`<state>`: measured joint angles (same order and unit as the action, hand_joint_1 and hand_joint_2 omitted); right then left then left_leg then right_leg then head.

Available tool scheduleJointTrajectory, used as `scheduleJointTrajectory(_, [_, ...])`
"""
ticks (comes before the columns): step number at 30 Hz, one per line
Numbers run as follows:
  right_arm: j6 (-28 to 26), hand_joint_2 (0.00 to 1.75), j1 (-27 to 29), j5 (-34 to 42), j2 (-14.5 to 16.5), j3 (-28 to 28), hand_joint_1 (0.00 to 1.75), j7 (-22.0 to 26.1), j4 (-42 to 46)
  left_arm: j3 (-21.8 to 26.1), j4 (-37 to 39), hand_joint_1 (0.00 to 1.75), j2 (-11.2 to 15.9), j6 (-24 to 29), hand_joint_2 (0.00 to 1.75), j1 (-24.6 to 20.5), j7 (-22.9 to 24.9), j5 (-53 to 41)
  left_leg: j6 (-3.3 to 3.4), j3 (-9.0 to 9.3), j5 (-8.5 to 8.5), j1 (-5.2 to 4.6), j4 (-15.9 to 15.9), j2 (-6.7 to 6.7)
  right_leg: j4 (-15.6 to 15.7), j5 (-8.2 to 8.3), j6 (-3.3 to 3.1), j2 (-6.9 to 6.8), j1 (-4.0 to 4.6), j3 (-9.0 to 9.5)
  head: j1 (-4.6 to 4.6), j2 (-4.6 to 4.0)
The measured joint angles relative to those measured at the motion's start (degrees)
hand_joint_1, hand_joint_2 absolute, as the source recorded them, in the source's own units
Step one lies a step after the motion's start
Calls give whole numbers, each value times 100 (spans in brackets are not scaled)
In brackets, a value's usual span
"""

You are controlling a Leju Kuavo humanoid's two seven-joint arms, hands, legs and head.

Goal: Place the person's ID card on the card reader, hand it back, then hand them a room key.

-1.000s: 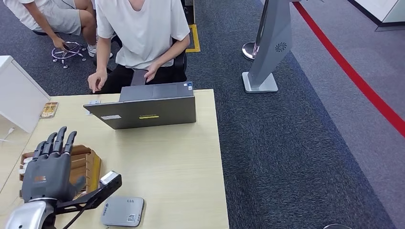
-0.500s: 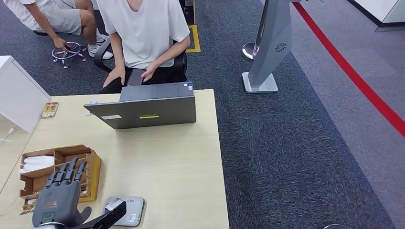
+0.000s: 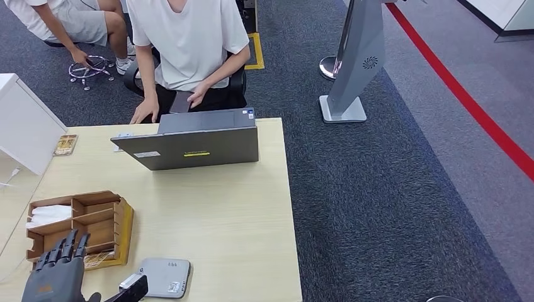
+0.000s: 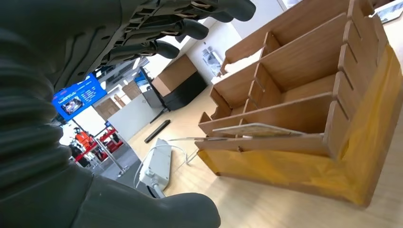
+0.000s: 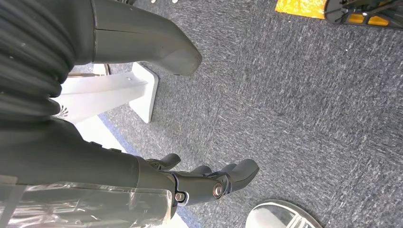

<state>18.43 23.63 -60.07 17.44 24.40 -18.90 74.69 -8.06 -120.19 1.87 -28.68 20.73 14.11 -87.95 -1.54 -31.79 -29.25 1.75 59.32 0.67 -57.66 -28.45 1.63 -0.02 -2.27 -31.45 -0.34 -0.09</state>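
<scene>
My left hand (image 3: 53, 278) hovers low at the near left corner of the table, fingers apart and holding nothing. It is just in front of the wooden slotted organiser (image 3: 123, 221) and left of the grey card reader (image 3: 165, 277), which has nothing on it. In the left wrist view my left hand (image 4: 95, 52) spreads before the organiser (image 4: 304, 156), where a thin card (image 4: 259, 129) lies in the nearest slot. A small pale card (image 3: 121, 135) lies at the table's far edge beside the laptop. My right hand (image 5: 190, 183) hangs over the carpet, holding nothing.
An open grey laptop (image 3: 192, 143) stands at the far side of the table (image 3: 220, 214), with a seated person (image 3: 189, 44) behind it holding a phone. A brown card (image 3: 65, 145) lies far left beside a white box (image 3: 22, 126). A grey stand (image 3: 356, 69) rises on the carpet.
My left hand has drawn back and down from above the organiser to the table's near corner, uncovering the card reader. The person's hand left the far table edge and has come back near it.
</scene>
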Motion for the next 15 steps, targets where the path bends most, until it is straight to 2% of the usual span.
scheduleJointTrajectory(11, [4, 175, -20, -84, 0, 49, 0, 5, 0, 247, 0, 0, -54, 80, 175, 200, -6, 0, 0, 1, 0, 0, 0, -1, 0, 0, 0, 0, 0, 0, 1, 0])
scheduleJointTrajectory(15, [-1, 175, -22, -56, 0, 69, 0, 3, 2, 322, 0, 0, -59, 314, 175, 218, 72, 0, 0, 1, 0, 0, 0, -1, 0, 0, 0, 0, 0, 0, 1, 0])
